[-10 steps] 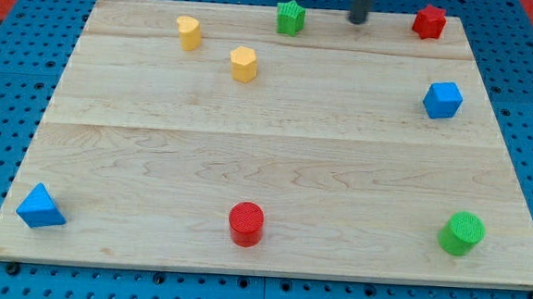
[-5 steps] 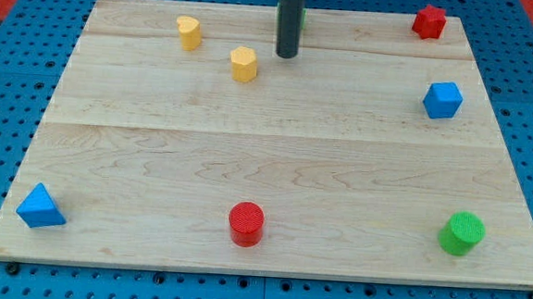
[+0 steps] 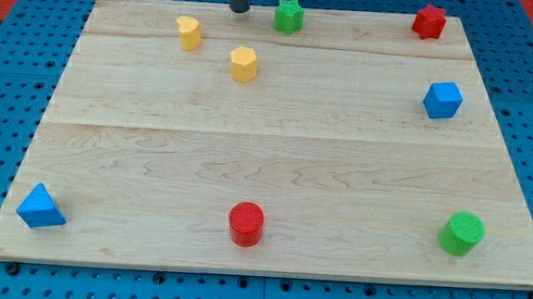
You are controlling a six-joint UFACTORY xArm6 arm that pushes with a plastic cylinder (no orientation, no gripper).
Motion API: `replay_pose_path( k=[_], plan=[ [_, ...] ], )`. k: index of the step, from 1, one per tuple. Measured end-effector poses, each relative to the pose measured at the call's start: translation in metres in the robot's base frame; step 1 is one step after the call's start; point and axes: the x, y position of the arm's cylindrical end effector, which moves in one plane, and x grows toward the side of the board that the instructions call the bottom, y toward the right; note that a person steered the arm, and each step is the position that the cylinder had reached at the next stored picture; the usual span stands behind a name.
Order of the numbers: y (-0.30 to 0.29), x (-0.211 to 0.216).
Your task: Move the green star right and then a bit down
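The green star (image 3: 289, 15) sits near the top edge of the wooden board (image 3: 276, 150), a little right of the middle. My tip (image 3: 240, 10) is at the board's top edge, to the left of the green star, with a small gap between them. The rod runs up out of the view.
A yellow block (image 3: 188, 32) and a yellow hexagon block (image 3: 243, 63) lie below left of the star. A red block (image 3: 429, 21) is at top right, a blue cube (image 3: 442, 99) below it. A green cylinder (image 3: 462, 233), red cylinder (image 3: 245, 223) and blue triangle (image 3: 40, 206) lie along the bottom.
My tip moved from right of the green star, passed in front of it, and now stands to its left at the top edge. The star has barely shifted.
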Motion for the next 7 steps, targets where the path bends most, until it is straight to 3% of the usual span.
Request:
replay_pose_path(
  k=[1, 3, 5, 7],
  plan=[
    [0.057, 0.0],
    [0.11, 0.0],
    [0.078, 0.022],
    [0.103, 0.054]
  ],
)
